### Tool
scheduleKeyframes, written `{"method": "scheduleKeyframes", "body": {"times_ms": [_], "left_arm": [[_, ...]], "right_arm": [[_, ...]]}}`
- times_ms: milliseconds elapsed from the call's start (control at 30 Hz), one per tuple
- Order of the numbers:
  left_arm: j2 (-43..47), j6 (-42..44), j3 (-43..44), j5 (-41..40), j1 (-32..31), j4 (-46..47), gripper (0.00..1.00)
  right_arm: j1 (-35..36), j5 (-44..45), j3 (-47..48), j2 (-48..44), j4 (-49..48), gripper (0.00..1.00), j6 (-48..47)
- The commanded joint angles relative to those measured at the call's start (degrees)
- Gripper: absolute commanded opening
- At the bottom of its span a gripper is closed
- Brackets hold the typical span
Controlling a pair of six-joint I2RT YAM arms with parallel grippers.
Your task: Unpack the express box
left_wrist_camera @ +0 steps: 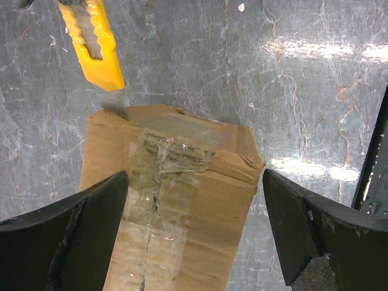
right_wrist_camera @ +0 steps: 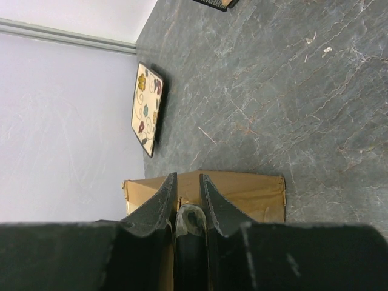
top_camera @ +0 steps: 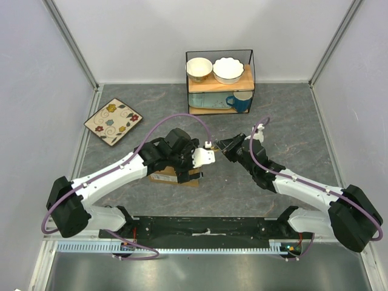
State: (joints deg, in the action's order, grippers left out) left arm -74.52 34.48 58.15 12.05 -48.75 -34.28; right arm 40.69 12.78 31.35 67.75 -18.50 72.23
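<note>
The express box is a brown carton lying on the grey table beneath my left wrist. Clear tape runs along its top seam, and its far corner is crumpled. My left gripper is open and hangs over the box, one finger on each side of the top. My right gripper is just right of the box. It is shut on a yellow utility knife, whose front end reaches over the box's far end. Between the fingers of the right gripper the right wrist view shows only the knife's dark, glossy end, with the box behind.
A square floral plate lies at the back left, also seen as the plate on edge. A black wire shelf at the back centre holds two white bowls and a blue mug. Grey walls close in both sides.
</note>
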Motion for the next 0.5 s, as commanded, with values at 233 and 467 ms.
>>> {"method": "scheduleKeyframes", "body": {"times_ms": [233,467], "left_arm": [[1.8,-1.7,-1.4,-1.7,-0.1,-0.7,0.99],[2.0,-1.8,-1.7,-1.4,-0.1,-0.6,0.99]], "right_arm": [[3.6,4.7,3.2,-0.8,-0.1,0.00,-0.8],[4.4,6.6,3.5,-2.0,1.7,0.00,-1.1]]}}
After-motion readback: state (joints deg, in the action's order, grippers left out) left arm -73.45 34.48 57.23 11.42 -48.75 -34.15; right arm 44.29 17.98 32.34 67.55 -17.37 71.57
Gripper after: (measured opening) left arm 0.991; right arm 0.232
